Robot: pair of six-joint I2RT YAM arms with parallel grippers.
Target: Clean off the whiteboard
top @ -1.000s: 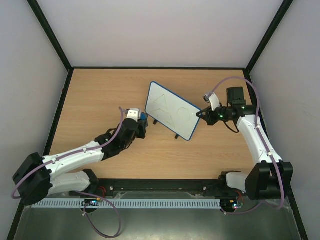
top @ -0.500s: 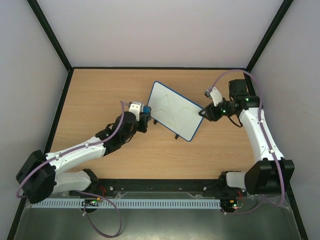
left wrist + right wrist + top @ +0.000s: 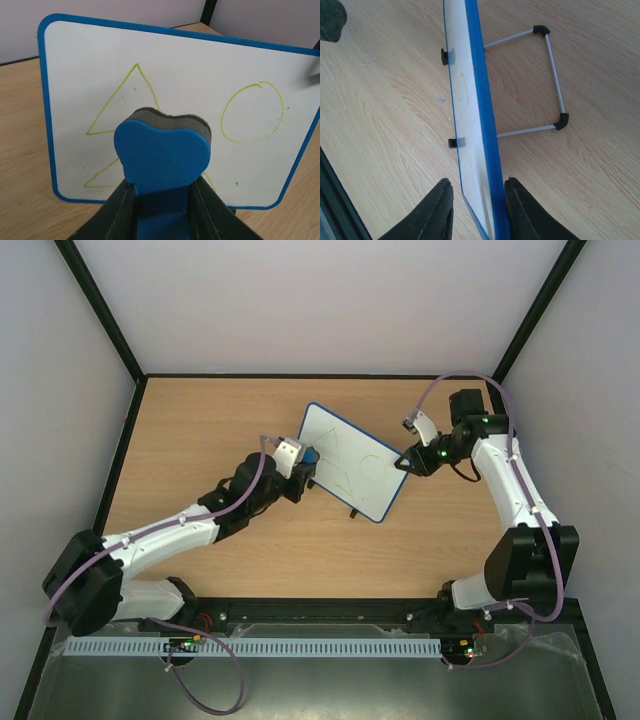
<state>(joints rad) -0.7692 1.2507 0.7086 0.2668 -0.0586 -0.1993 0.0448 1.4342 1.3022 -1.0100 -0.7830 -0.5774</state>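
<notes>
The whiteboard [image 3: 352, 462] stands tilted on the table with a blue rim. It bears two yellow-green triangles and a circle in the left wrist view [image 3: 200, 70]. My left gripper [image 3: 302, 464] is shut on the blue eraser [image 3: 311, 456]. The eraser's grey felt faces the board over the triangles [image 3: 162, 150], between my fingers [image 3: 162, 186]. I cannot tell if it touches. My right gripper [image 3: 405, 462] straddles the board's right edge [image 3: 470, 100]. In the right wrist view [image 3: 476, 189] one finger is at the blue rim and the other stands slightly off the white face.
The board's wire stand [image 3: 555, 85] sticks out behind it on the wooden table [image 3: 200, 430]. Black frame posts and pale walls [image 3: 60, 390] close in the table on three sides. The arm bases sit on a rail at the near edge [image 3: 320, 615].
My left gripper has carried the eraser right and up, from beside the board's left edge onto its face. My right arm has swung its wrist while staying at the board's right corner.
</notes>
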